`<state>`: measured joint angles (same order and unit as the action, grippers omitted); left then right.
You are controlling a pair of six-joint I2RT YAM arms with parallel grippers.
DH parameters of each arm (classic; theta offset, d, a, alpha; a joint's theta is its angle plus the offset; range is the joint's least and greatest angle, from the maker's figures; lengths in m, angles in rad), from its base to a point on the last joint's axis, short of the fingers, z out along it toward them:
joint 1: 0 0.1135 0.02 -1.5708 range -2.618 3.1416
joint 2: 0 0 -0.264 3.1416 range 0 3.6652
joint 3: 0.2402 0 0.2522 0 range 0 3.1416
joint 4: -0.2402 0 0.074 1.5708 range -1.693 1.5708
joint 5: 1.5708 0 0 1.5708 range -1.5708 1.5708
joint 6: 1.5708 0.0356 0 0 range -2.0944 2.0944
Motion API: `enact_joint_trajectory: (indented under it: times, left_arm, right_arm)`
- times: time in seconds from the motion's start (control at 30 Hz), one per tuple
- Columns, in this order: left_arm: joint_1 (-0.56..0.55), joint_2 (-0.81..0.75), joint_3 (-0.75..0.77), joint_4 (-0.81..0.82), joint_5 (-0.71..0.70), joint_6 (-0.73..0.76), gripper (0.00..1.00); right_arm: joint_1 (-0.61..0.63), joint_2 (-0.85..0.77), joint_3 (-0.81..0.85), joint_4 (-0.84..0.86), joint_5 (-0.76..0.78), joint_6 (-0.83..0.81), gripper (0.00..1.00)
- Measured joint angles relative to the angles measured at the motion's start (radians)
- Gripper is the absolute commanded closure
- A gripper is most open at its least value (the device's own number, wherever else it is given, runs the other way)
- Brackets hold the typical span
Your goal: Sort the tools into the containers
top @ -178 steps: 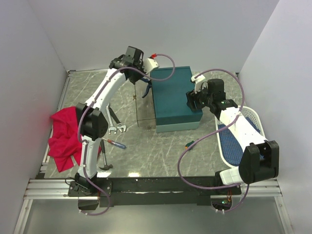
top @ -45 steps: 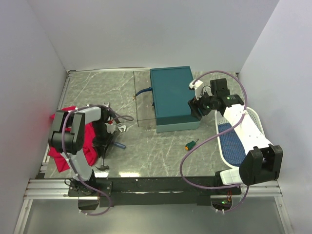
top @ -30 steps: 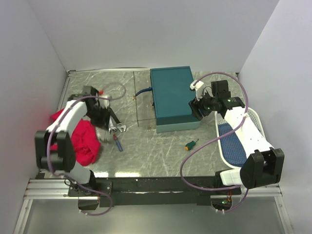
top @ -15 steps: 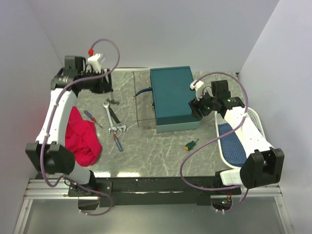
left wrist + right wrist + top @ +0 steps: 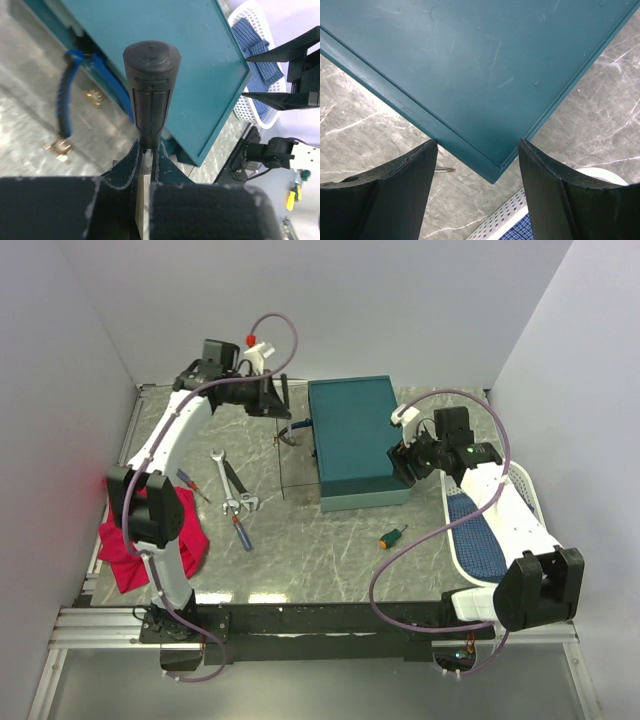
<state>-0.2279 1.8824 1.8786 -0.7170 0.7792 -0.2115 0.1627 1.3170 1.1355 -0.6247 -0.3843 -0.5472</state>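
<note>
**Hammer in the left jaws, right jaws wide over the box corner**

My left gripper (image 5: pixel 148 147) is clamped tight on the small black-handled hammer (image 5: pixel 150 85), whose grip pokes out past the fingertips; I cannot see its head. Below and left of those jaws lie the blue-handled pliers (image 5: pixel 64 102), right beside the teal box (image 5: pixel 205 55) that stretches ahead of them. My right gripper (image 5: pixel 477 144) stands wide apart, holding nothing, one finger either side of the box's corner. The white basket (image 5: pixel 492 220) peeks in just beneath those jaws.
</note>
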Motion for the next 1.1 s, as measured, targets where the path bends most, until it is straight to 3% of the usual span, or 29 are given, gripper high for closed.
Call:
enact_joint_trajectory:
  times: [0.33, 0.37, 0.4, 0.47, 0.57, 0.7, 0.83, 1.03, 1.1]
  left_arm:
    - [-0.045, 0.034, -0.105, 0.008, -0.020, -0.083, 0.98]
    - [-0.045, 0.041, -0.109, 0.002, -0.024, -0.089, 0.78]
    - [-0.044, 0.053, -0.109, -0.002, -0.026, -0.098, 0.66]
    - [-0.045, 0.076, -0.106, 0.001, -0.035, -0.108, 0.50]
    - [-0.051, 0.122, -0.057, -0.009, -0.042, -0.118, 0.41]
    - [-0.059, 0.179, 0.097, 0.005, -0.039, -0.103, 0.40]
    - [-0.054, 0.158, 0.192, 0.055, -0.050, -0.077, 0.48]
    - [0.050, -0.043, -0.077, 0.229, -0.060, -0.120, 0.65]
    - [0.109, -0.082, -0.158, 0.268, -0.079, -0.123, 0.76]
  right_arm:
    - [0.000, -0.016, -0.024, 0.027, -0.001, 0.004, 0.27]
    - [0.000, -0.016, -0.024, 0.027, -0.002, 0.005, 0.27]
    - [0.000, -0.014, -0.023, 0.027, -0.002, 0.006, 0.27]
    - [0.000, -0.008, -0.013, 0.019, -0.002, 0.008, 0.27]
    - [0.000, 0.016, 0.020, -0.006, -0.005, 0.019, 0.27]
    - [0.000, 0.048, 0.056, -0.008, -0.006, 0.034, 0.27]
    - [0.000, 0.078, 0.092, 0.038, -0.001, 0.061, 0.28]
    - [0.004, 0.144, 0.177, 0.132, 0.002, 0.153, 0.29]
    - [0.008, 0.187, 0.220, 0.161, 0.011, 0.177, 0.30]
